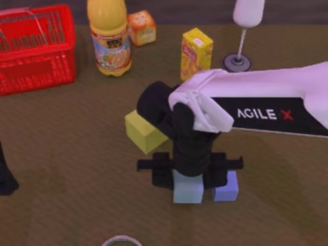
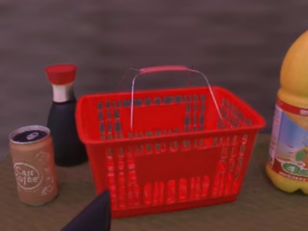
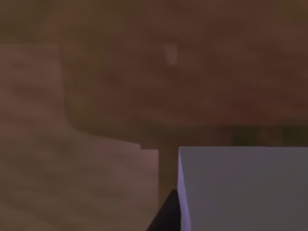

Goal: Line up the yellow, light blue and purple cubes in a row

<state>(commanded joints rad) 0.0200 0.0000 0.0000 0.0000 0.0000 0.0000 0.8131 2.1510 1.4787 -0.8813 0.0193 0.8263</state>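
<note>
The top camera looks down on the table (image 1: 61, 154) at a slant; the left wrist camera faces the red basket (image 2: 168, 144), seen above too (image 1: 36, 48); the right wrist camera sits very close to the table.

Three plain matte cubes on the brown table, near its middle. Yellow cube (image 1: 144, 131): largest, dull olive-yellow, turned at an angle to the table edges, partly hidden by the arm above it. Light blue cube (image 1: 187, 190): mid-sized, pale icy blue, sitting square, nearer the front edge than the yellow one and to its right; its top is partly covered from above. Purple cube (image 1: 226, 188): smallest, periwinkle, just right of the light blue cube with a narrow gap, roughly level with it. Yellow cube sits apart, out of line with them.
</note>
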